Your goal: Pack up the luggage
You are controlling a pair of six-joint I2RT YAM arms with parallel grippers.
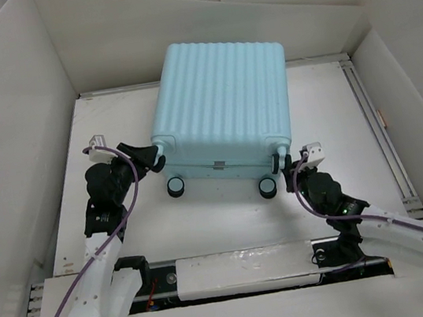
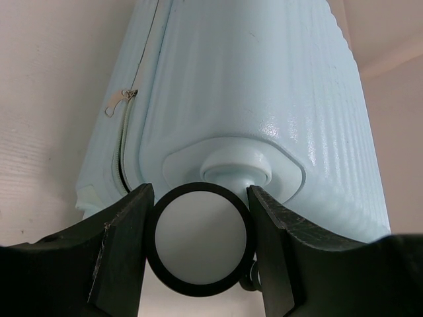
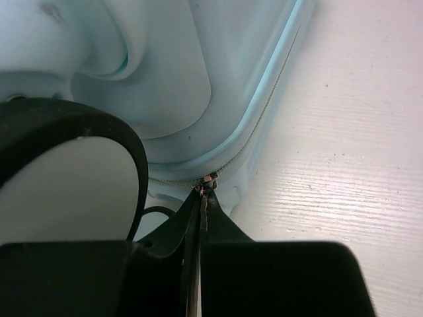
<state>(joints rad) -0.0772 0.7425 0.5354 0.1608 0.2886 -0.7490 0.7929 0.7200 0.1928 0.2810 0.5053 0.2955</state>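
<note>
Right claw (image 3: 203,198): pressed together, its tips pinching the zipper pull (image 3: 209,179) at the near-right corner. Only the very tips hold that small tab. If you drag at an angle to the seam, it will likely slip free.
Near-right wheel (image 3: 135,155): its black rim sits just left of the right claw. A sideways sweep could knock the claw against it and spoil the pull.
Left claw (image 1: 154,159): pinching the near-left wheel (image 2: 198,241), one finger on each side of the rim. The wheel is round and probably swivels, so this brace may twist out under load.
Zipper track (image 3: 264,112): it bends round the corner just past the pull. That curve is where I would expect the slider to jam. Forcing it would shift the whole case.
Luggage (image 1: 222,93): lid shut, lying flat at the far middle of the surface (image 1: 227,212), wheels toward you. If the left brace gives way, a hard tug may drag it across the smooth top.
</note>
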